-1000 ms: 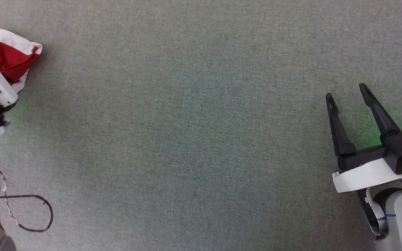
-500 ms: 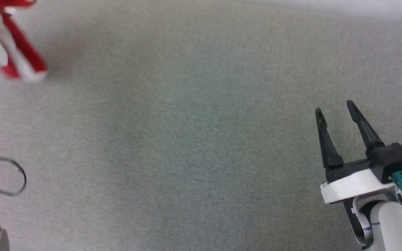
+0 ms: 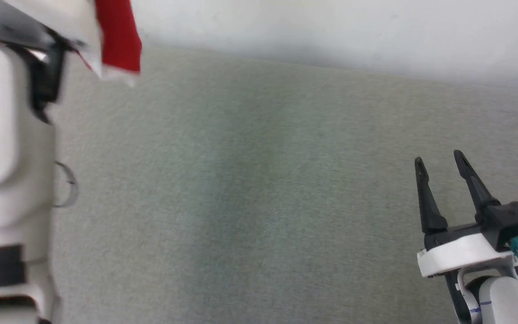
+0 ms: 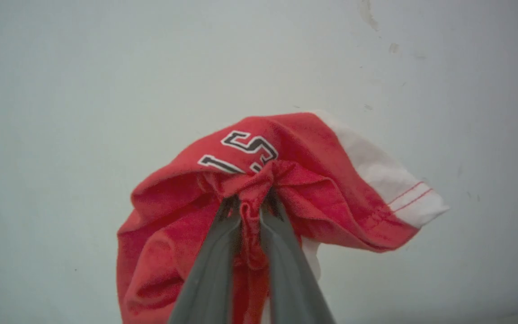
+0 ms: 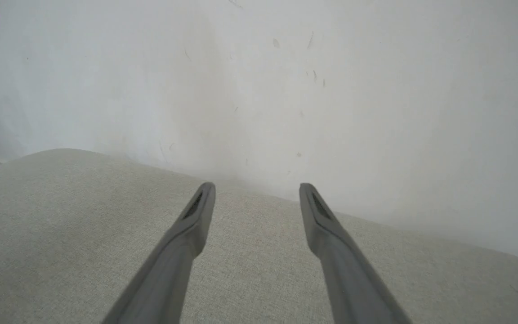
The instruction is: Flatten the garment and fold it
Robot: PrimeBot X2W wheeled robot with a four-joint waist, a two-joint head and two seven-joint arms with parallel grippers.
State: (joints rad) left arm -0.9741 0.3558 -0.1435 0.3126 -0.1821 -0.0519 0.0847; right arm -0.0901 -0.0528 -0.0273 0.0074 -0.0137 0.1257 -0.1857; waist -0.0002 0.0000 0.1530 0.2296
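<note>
Pinches a bunched fold of the white-striped thin red basketball shorts (image 4: pixel 322 180) between the nearly closed fingers of the left gripper (image 4: pixel 252 201), aloft before a pale wall (image 4: pixel 61 90). Holds the right gripper (image 3: pixel 438 157) spread and empty above the grey-green fabric surface (image 3: pixel 259 202). Seems, through blur, to dangle clear of it.
</note>
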